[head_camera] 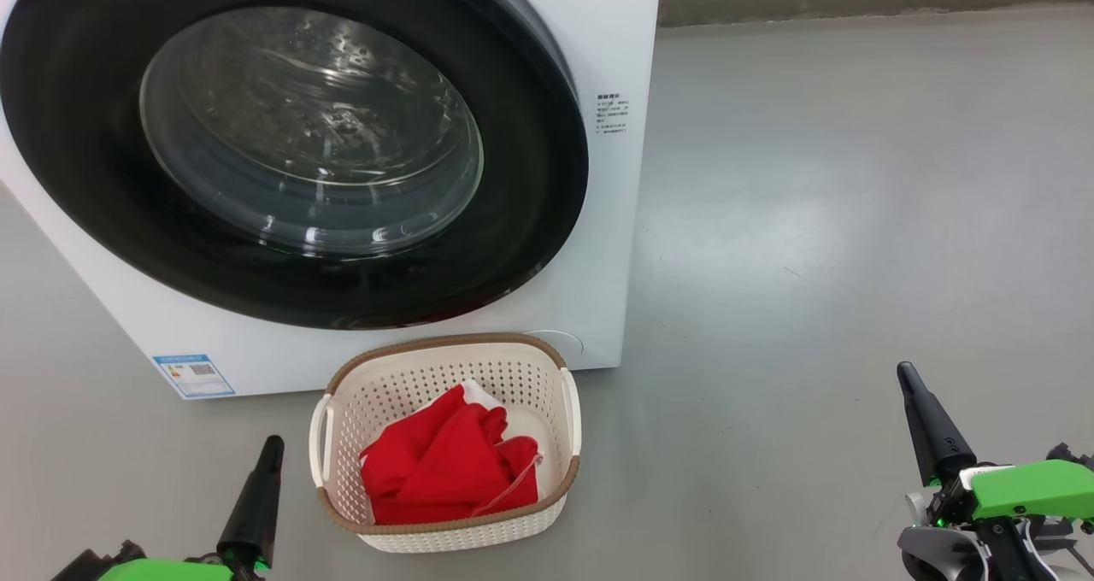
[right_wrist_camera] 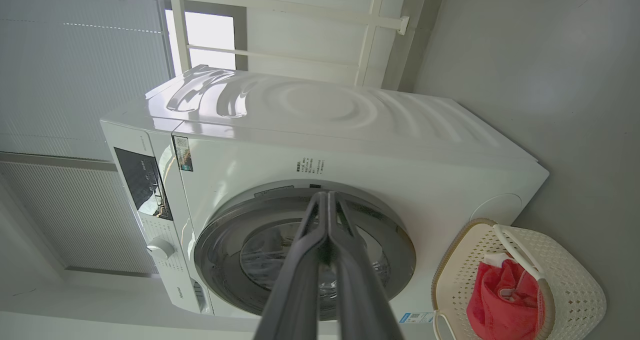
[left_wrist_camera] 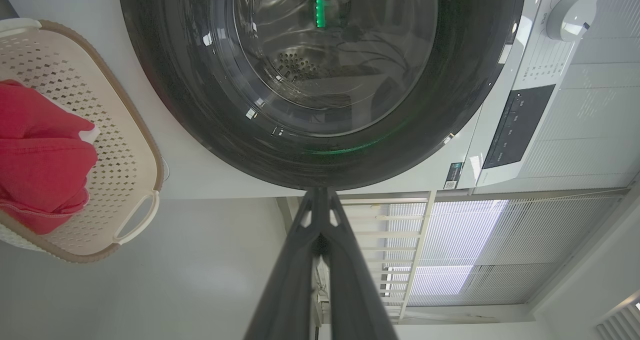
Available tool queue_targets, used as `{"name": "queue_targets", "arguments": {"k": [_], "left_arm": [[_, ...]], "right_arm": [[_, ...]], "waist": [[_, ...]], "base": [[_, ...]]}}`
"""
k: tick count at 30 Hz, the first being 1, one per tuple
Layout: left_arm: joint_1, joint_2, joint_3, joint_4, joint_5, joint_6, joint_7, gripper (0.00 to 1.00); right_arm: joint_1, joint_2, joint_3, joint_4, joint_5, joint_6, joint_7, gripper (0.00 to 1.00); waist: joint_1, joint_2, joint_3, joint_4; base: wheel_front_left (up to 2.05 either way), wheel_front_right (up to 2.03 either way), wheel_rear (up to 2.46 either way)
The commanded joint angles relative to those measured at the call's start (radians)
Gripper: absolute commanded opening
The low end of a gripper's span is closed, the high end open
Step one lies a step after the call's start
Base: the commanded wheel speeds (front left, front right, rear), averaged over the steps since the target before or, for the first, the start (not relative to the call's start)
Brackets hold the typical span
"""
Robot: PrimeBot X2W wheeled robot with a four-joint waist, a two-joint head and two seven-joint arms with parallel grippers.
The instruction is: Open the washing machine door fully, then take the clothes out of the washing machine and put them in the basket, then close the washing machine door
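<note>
The washing machine door [head_camera: 299,149] lies flat against the white washing machine [head_camera: 615,68], its black rim and glass bowl facing me. On the floor in front stands the cream basket [head_camera: 560,372], and the red clothes [head_camera: 444,466] with white trim lie inside it. My left gripper [head_camera: 269,448] rests low at the basket's left, fingers pressed together and empty. Off to the far right my right gripper [head_camera: 906,374] is shut too, holding nothing. The wrist views show the door [left_wrist_camera: 320,80] [right_wrist_camera: 305,250], the basket [left_wrist_camera: 120,145] [right_wrist_camera: 560,260] and the clothes [left_wrist_camera: 40,155] [right_wrist_camera: 505,300].
Grey floor [head_camera: 855,222] stretches wide to the right of the machine. A low ledge [head_camera: 855,0] runs along the back. The control panel [left_wrist_camera: 515,125] and dial [left_wrist_camera: 570,17] sit on the machine's upper front. Blinds and a white rail [left_wrist_camera: 450,240] stand behind.
</note>
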Motion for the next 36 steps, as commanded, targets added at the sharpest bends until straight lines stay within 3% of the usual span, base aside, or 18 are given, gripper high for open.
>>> {"name": "queue_targets", "arguments": {"k": [1,36], "left_arm": [[-0.042,0.012,0.036,-0.020,-0.007,-0.007,0.006,0.00],[-0.042,0.012,0.036,-0.021,-0.007,-0.007,0.006,0.00]], "right_arm": [[-0.042,-0.010,0.013,-0.025,-0.001,-0.001,0.004,0.00],[-0.042,-0.008,0.011,-0.025,-0.003,-0.001,0.006,0.00]], "waist": [[0.0000,0.0000,0.000,0.000],[0.0000,0.0000,0.000,0.000]], "base": [[0.00,0.00,0.00],[0.00,0.00,0.00]]}}
